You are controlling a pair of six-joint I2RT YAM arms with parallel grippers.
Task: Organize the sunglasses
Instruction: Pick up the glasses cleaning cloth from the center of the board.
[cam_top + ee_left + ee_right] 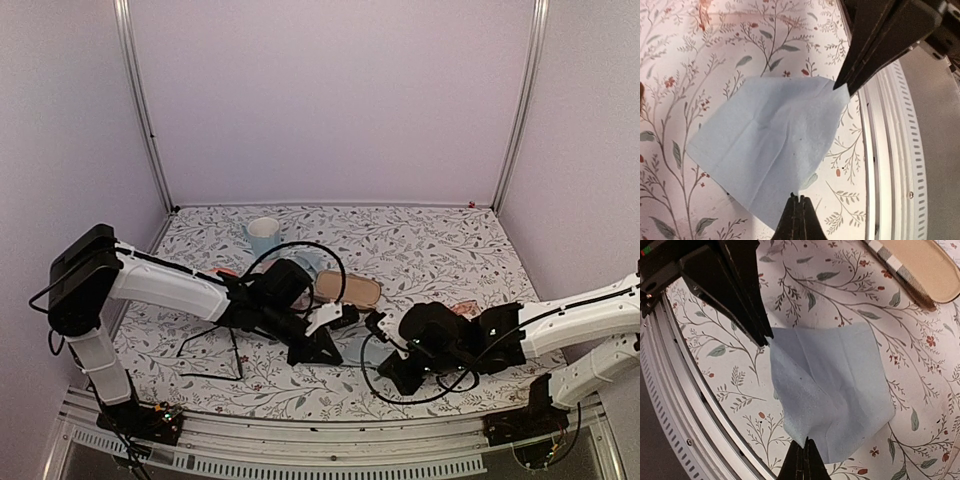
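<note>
A pale blue cloth (770,145) hangs stretched just above the floral table, between my two grippers. My left gripper (799,198) is shut on one corner of it. The right gripper (805,441) is shut on the opposite corner (812,432). In the top view the left gripper (345,318) and right gripper (378,322) nearly meet at the table's front middle. A thin black wire frame (236,355), apparently the dark sunglasses, lies under the left arm. A small pinkish piece (463,308) shows behind the right arm; I cannot tell what it is.
A brown oblong case (347,288) with a checked band (900,271) lies just behind the grippers. A pale blue cup (264,235) stands at the back left. The table's metal front rail (890,165) runs close beside the cloth.
</note>
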